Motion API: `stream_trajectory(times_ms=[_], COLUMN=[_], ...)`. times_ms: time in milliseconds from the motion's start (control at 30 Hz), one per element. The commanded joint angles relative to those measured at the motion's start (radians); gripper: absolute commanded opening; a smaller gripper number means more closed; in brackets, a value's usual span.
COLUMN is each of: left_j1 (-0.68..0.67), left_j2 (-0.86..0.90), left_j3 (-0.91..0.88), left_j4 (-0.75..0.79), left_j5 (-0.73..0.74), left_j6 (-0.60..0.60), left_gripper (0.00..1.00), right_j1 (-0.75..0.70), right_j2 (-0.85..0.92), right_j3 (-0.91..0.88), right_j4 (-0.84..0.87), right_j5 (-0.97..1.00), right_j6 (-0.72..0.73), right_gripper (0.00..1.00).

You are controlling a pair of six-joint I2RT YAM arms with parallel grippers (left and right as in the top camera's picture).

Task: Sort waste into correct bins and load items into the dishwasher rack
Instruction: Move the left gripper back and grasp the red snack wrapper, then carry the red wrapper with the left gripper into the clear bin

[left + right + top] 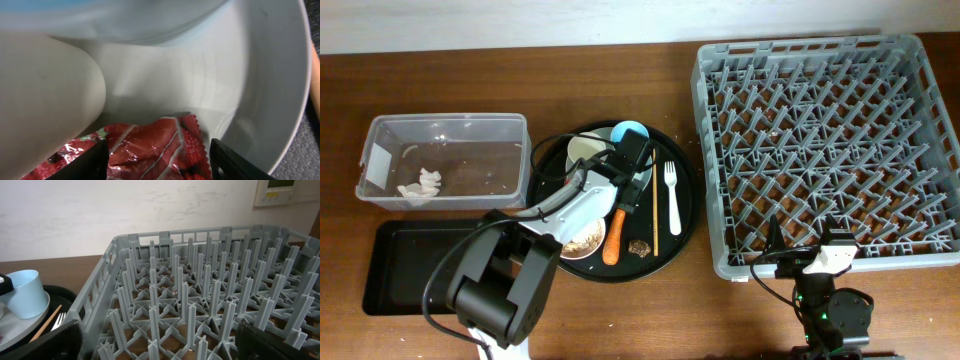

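In the left wrist view my left gripper [160, 162] is open over the white plate [250, 75], one finger on each side of the shiny red snack wrapper [160, 145]. The cream cup [45, 90] is beside it. From overhead the left gripper [625, 195] is over the round black tray [685, 215], next to the light blue cup [630, 131], carrot [614, 233], wooden stick [654, 215], white fork [672, 195] and brown lump [639, 247]. My right gripper [160, 340] is open and empty at the front edge of the grey rack [825, 150].
The clear tub [445, 155] at the left holds a crumpled white tissue [420, 183]. The shallow black tray [410, 265] lies in front of it. A pale dish with beige scraps [585, 240] sits on the round tray under my left arm.
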Motion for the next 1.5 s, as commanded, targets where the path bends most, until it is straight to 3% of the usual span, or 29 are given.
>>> stream_trajectory(times_ms=[0, 67, 133, 333, 367, 433, 500, 667, 900, 1000, 1067, 1167, 1300, 1467], left_j1=[-0.002, -0.002, -0.002, -0.002, -0.002, -0.002, -0.002, -0.002, 0.001, 0.057, 0.140, 0.329, 0.551, 0.612], left_j2=[0.014, 0.014, 0.014, 0.014, 0.014, 0.014, 0.014, -0.006, -0.326, -0.444, -0.448, -0.443, -0.368, -0.138], left_j3=[0.037, 0.058, 0.057, 0.053, 0.053, 0.053, 0.054, 0.108, 0.170, 0.169, 0.169, 0.165, 0.165, 0.165], left_j4=[-0.003, -0.027, -0.066, -0.091, -0.091, -0.090, -0.090, -0.141, -0.251, -0.244, -0.239, -0.178, -0.032, 0.053], left_j5=[-0.016, -0.016, -0.016, -0.016, -0.016, -0.016, -0.016, -0.070, -0.085, -0.241, -0.321, -0.329, -0.167, -0.119], left_j6=[-0.002, 0.032, 0.032, 0.031, 0.031, 0.031, 0.031, 0.031, 0.045, 0.044, 0.045, 0.037, 0.039, 0.084], left_gripper=[0.64, 0.64, 0.53, 0.49, 0.35, 0.25, 0.00, 0.00, 0.00, 0.00, 0.00, 0.00, 0.00, 0.00], right_j1=[0.005, 0.005, 0.005, 0.005, 0.005, 0.005, 0.005, 0.005, 0.005, 0.005, 0.005, 0.005, 0.005, 0.005], right_j2=[-0.008, -0.008, -0.008, -0.008, -0.008, -0.008, -0.008, -0.008, -0.008, -0.008, -0.008, -0.008, -0.008, -0.008], right_j3=[-0.006, -0.006, -0.006, -0.006, -0.006, -0.006, -0.006, -0.006, -0.006, -0.006, -0.006, -0.006, -0.006, -0.006], right_j4=[-0.005, -0.005, -0.005, -0.005, -0.005, -0.005, -0.005, -0.005, -0.004, -0.005, -0.005, -0.005, -0.005, -0.005], right_j5=[0.011, 0.011, 0.011, 0.011, 0.011, 0.011, 0.011, 0.011, 0.011, 0.011, 0.011, 0.011, 0.011, 0.011], right_j6=[0.004, 0.004, 0.004, 0.004, 0.004, 0.004, 0.004, 0.004, 0.004, 0.004, 0.004, 0.004, 0.004, 0.004], right_gripper=[0.99, 0.99, 0.98, 0.99, 0.99, 0.99, 0.99, 0.99, 0.99, 0.99, 0.99, 0.99, 0.99, 0.99])
